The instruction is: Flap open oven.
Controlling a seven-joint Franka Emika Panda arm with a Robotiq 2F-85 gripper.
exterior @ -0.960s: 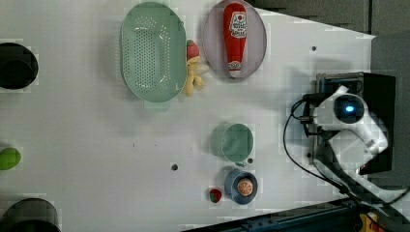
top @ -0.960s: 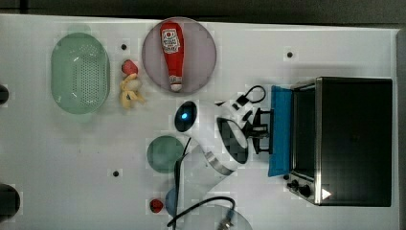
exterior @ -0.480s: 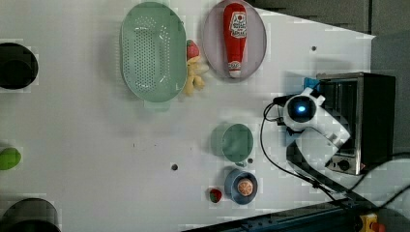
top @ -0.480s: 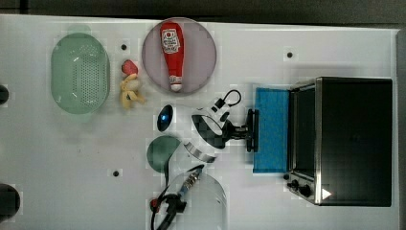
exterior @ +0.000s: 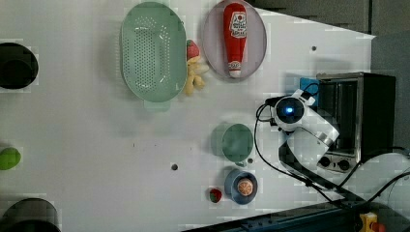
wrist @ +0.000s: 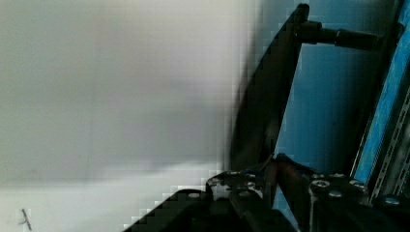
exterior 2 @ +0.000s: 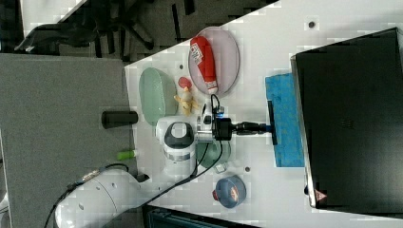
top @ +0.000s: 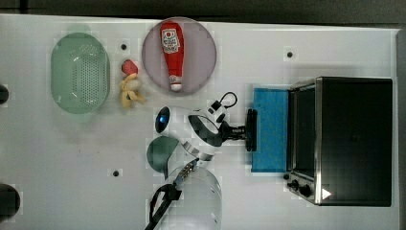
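Now the oven [top: 354, 141] sits at the top view's right end of the white counter [top: 287, 211], and its blue door [top: 270, 129] is already swung far down, lying almost flat out in front of the box. The gripper [top: 245, 130] reaches in from the top view's left, and its jaws are pinched narrow on the black bar handle [top: 251, 130] at the door's outer edge. In the wrist view the handle [wrist: 263, 106] runs right up between the jaws, with the blue door [wrist: 319, 96] just behind it.

So the step in hand looks like the last bit of the pull. The door seems nearly as low as it can go.

Next, I think the arm should ease the handle down gently until the door rests, then let the jaws spread and back away toward the top view's left, without bumping the green bowl [top: 160, 153] near the arm.
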